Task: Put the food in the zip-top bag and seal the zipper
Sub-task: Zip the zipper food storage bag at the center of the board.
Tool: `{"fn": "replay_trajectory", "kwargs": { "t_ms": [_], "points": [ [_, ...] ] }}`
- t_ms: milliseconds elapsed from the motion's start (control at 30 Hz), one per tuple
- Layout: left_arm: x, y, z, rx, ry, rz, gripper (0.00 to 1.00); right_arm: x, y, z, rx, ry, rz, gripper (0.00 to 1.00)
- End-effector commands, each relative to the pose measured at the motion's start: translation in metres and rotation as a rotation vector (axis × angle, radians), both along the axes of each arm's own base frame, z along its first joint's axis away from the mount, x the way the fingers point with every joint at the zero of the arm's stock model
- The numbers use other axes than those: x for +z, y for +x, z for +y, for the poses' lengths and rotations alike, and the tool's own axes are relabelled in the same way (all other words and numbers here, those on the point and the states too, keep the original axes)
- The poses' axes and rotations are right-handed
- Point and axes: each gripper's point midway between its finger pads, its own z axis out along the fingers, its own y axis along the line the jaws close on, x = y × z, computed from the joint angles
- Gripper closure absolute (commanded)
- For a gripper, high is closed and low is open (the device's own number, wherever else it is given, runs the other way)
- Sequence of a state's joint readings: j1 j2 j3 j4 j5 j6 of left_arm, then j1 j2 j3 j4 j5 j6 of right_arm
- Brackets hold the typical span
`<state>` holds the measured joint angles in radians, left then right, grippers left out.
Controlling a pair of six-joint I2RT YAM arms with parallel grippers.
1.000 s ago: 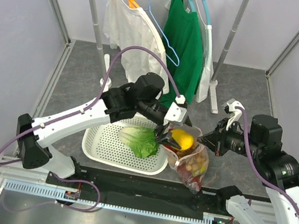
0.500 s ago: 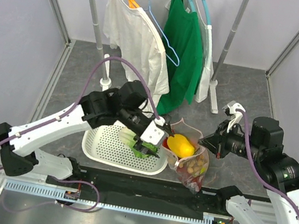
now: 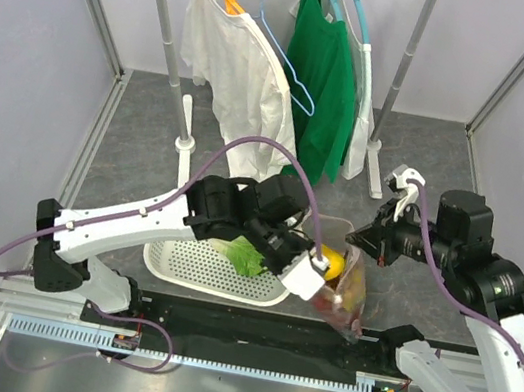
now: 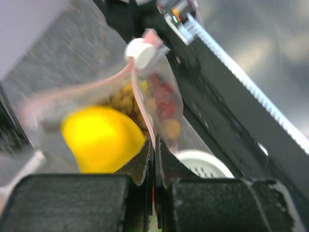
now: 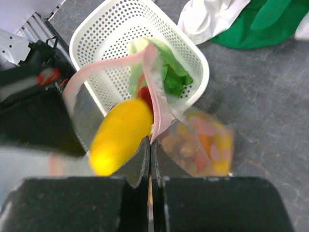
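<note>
Left hand [image 4: 154, 145], right hand [image 5: 150, 145] pinch the pink zipper [image 5: 157, 96] of the bulging zip-top bag [image 5: 203, 145].

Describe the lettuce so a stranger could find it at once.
Look at the white basket on the table just ahead of the arm bases, left of the clear bag. The lettuce lies in the basket's right half, partly under the left arm. It is the only green, leafy thing lying low; the green shirt hangs on the rack behind.
</note>
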<state>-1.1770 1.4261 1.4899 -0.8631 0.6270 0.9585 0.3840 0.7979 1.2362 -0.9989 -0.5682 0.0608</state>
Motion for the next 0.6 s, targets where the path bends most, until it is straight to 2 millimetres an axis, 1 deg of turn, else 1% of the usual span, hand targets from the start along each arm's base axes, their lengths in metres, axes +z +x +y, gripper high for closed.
{"fn": "replay_trajectory", "kwargs": {
  "t_ms": [0,33,67,100,133,167,200,233,267,300,333,367,400,433,467,500,533,567],
  "points": [
    [0.063,0.001,-0.049,0.134,-0.149,0.081,0.98,0.037,0.030,0.010,0.052,0.006,-0.190,1.00],
    [0.066,0.007,-0.054,0.176,-0.157,0.090,0.98,0.039,0.034,0.012,0.057,0.001,-0.203,1.00],
    [0.062,0.020,-0.056,0.253,-0.150,0.086,0.98,0.042,0.041,0.014,0.064,-0.009,-0.216,1.00],
    [0.056,0.024,-0.057,0.314,-0.130,0.139,0.98,0.046,0.044,0.015,0.067,-0.009,-0.230,1.00],
    [0.062,0.028,-0.059,0.342,-0.167,0.159,0.98,0.047,0.048,0.015,0.062,-0.016,-0.236,0.93],
    [0.046,0.035,-0.055,0.387,-0.142,0.189,0.98,0.047,0.053,0.013,0.048,-0.029,-0.242,0.89],
    [0.044,0.037,-0.053,0.430,-0.147,0.240,0.98,0.048,0.055,0.013,0.041,-0.032,-0.254,0.82],
    [0.050,0.039,-0.052,0.447,-0.183,0.254,0.98,0.047,0.057,0.012,0.035,-0.037,-0.257,0.63],
    [0.040,0.043,-0.050,0.471,-0.168,0.280,0.98,0.046,0.056,0.010,0.025,-0.041,-0.263,0.53],
    [0.038,0.044,-0.049,0.498,-0.162,0.316,0.98,0.046,0.055,0.008,0.019,-0.042,-0.270,0.43],
    [0.037,0.046,-0.048,0.510,-0.159,0.333,0.98,0.046,0.055,0.006,0.007,-0.045,-0.273,0.26],
    [0.037,0.051,-0.049,0.520,-0.162,0.353,0.98,0.048,0.053,0.003,-0.010,-0.045,-0.284,0.20],
    [0.038,0.053,-0.048,0.539,-0.164,0.383,0.98,0.048,0.057,-0.004,-0.056,-0.064,-0.293,0.15],
    [0.038,0.056,-0.048,0.547,-0.164,0.404,0.98,0.053,0.054,-0.008,-0.067,-0.069,-0.321,0.09],
    [0.037,0.065,-0.045,0.569,-0.170,0.422,0.98,0.058,0.052,-0.012,-0.077,-0.075,-0.344,0.07],
    [0.036,0.069,-0.044,0.589,-0.167,0.461,0.98,0.059,0.050,-0.016,-0.091,-0.087,-0.358,0.05],
    [0.036,0.070,-0.042,0.589,-0.167,0.494,0.98,0.065,0.044,-0.019,-0.082,-0.089,-0.390,0.02],
    [0.033,0.080,-0.039,0.616,-0.166,0.518,0.98,0.069,0.039,-0.020,-0.075,-0.085,-0.404,0.02]
  ]
}}
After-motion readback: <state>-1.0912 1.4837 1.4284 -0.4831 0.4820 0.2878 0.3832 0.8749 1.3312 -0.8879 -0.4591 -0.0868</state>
